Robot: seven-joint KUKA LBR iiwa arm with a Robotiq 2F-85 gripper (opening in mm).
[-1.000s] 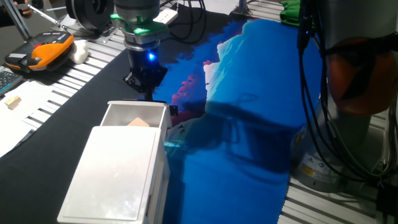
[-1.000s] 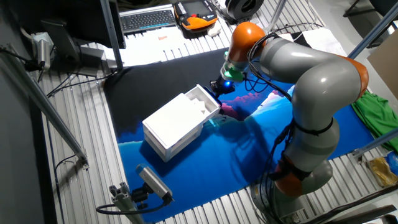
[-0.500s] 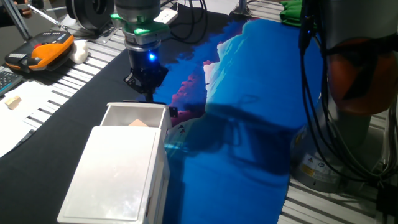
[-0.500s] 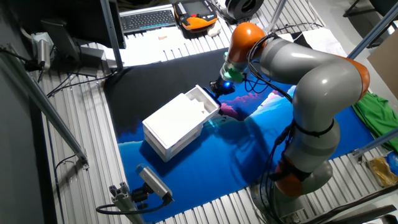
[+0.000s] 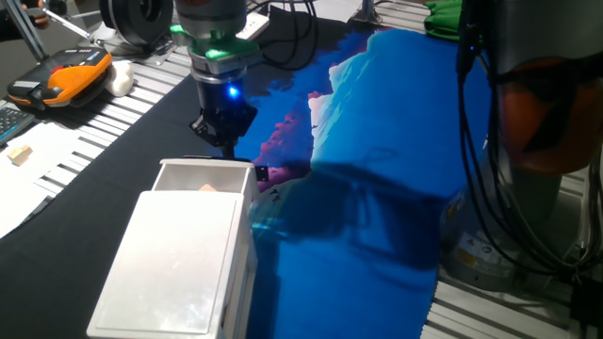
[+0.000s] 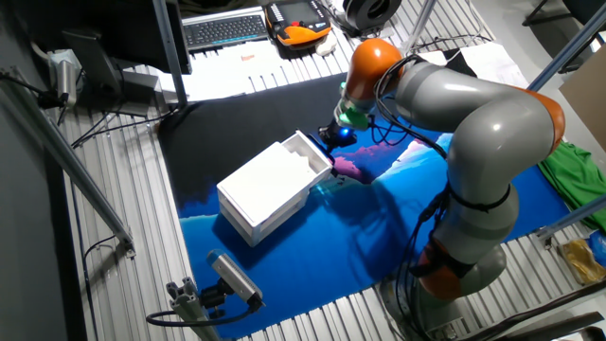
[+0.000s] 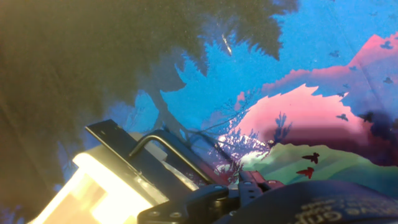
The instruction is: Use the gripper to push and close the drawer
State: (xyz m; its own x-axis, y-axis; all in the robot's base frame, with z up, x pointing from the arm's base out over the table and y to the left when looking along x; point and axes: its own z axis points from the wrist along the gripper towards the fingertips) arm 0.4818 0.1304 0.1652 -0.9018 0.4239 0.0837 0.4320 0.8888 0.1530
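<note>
The gripper [image 5: 222, 139] stands upright at the far end of the drawer [image 5: 209, 176], its tip just beyond the drawer's far wall; whether it touches that wall cannot be told. The fingers appear drawn together into a narrow black point with nothing held, though no view shows them clearly enough to be sure. A blue light glows on the gripper body below a green-lit ring.

The drawer projects partly from the far end of the white casing [image 5: 179, 264], its open interior showing a pale tan patch on the floor. In the other fixed view the gripper [image 6: 338, 135] sits to the right of the drawer [image 6: 311, 154]. Casing and drawer rest on a surface [image 5: 377, 188] covered by a black and blue printed cloth.
</note>
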